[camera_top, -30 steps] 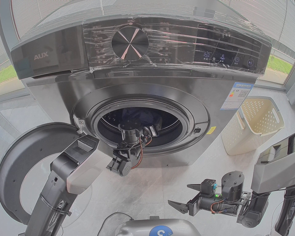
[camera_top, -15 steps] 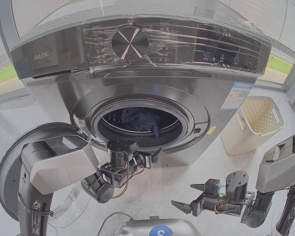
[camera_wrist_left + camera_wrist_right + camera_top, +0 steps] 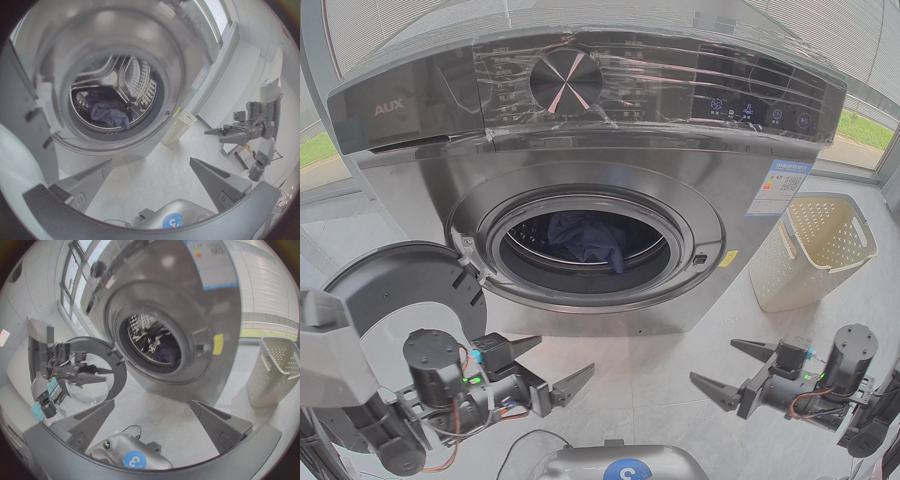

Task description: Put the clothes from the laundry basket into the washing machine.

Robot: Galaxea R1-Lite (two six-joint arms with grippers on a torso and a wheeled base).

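Nearest the robot, the L tool (image 3: 565, 353) hovers low over the floor (image 3: 637, 375), in front of the washing machine (image 3: 581, 156) toward its left side, fingers spread wide & empty. The R tool (image 3: 712, 359) hovers in front of the machine toward its right side, likewise spread wide w/ nothing between the fingers. Both sit well apart from the machine. The machine's round door (image 3: 394, 281) stands swung open at its left. Inside the machine's drum (image 3: 650, 250) lies a dark blue garment (image 3: 584, 237), bunched up. A cream perforated laundry basket (image 3: 831, 250) stands on the floor just beside the machine's right side.
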